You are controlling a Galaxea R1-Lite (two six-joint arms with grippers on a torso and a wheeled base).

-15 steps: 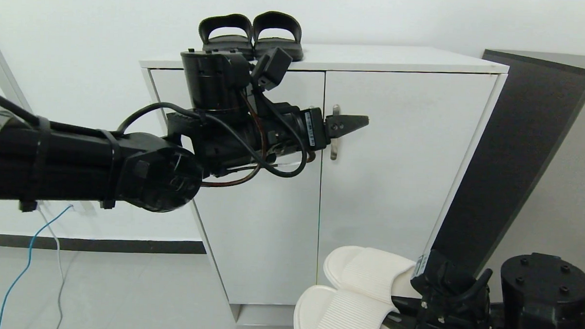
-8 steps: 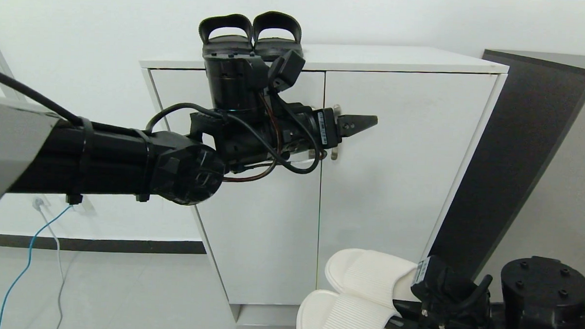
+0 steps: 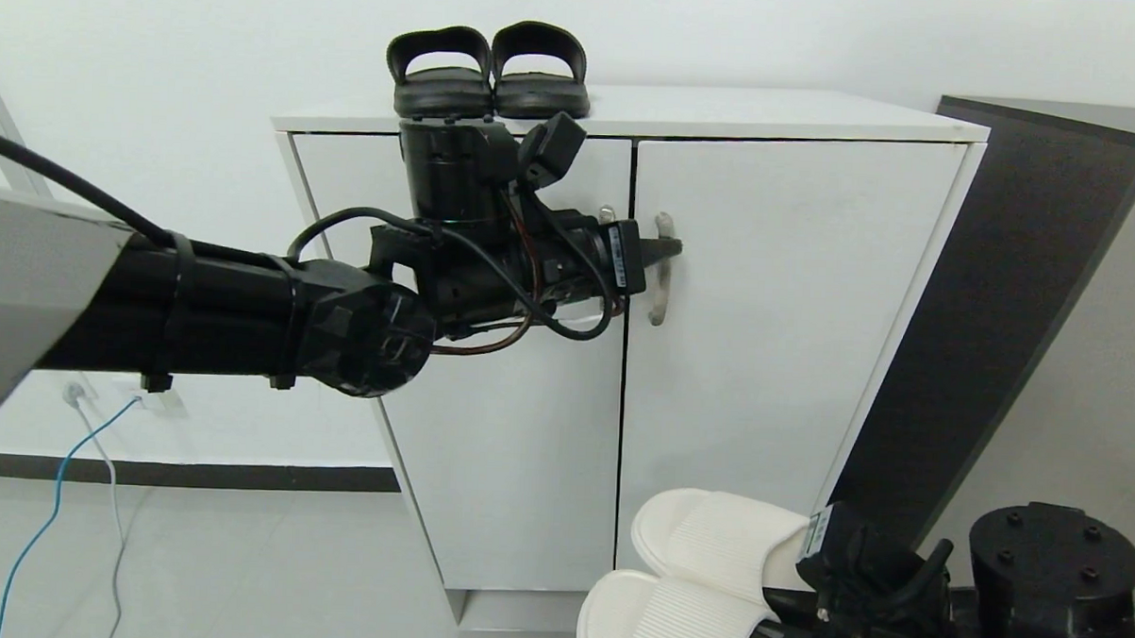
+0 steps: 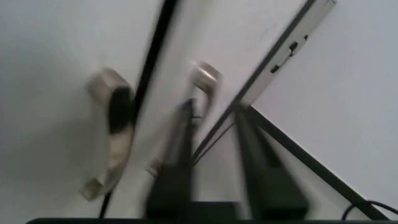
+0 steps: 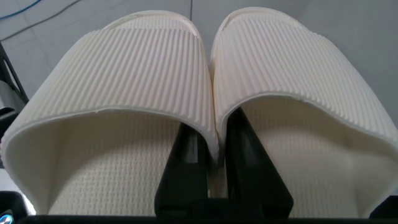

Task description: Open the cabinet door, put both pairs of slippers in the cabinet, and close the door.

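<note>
A white two-door cabinet [image 3: 775,317] stands ahead, with a pair of black slippers [image 3: 489,66] on its top. My left gripper [image 3: 669,251] is at the right door's metal handle [image 3: 661,284]. In the left wrist view its fingers [image 4: 180,162] stand apart, one right by that handle [image 4: 204,73]. A dark gap shows along the right door's inner edge, so it is slightly ajar. The left door's handle [image 4: 112,130] sits beside it. Low on the right, my right gripper [image 5: 214,149] is shut on the touching inner walls of the white slippers [image 3: 700,569].
A dark grey cabinet side [image 3: 1002,306] stands just right of the white cabinet. A blue cable [image 3: 51,499] hangs from a wall socket [image 3: 74,394] down to the floor on the left. Open floor lies in front of the cabinet.
My left gripper has drawn back from past the handle to the handle itself. The right door's handle has shifted outward, and the gap between the doors is darker and wider.
</note>
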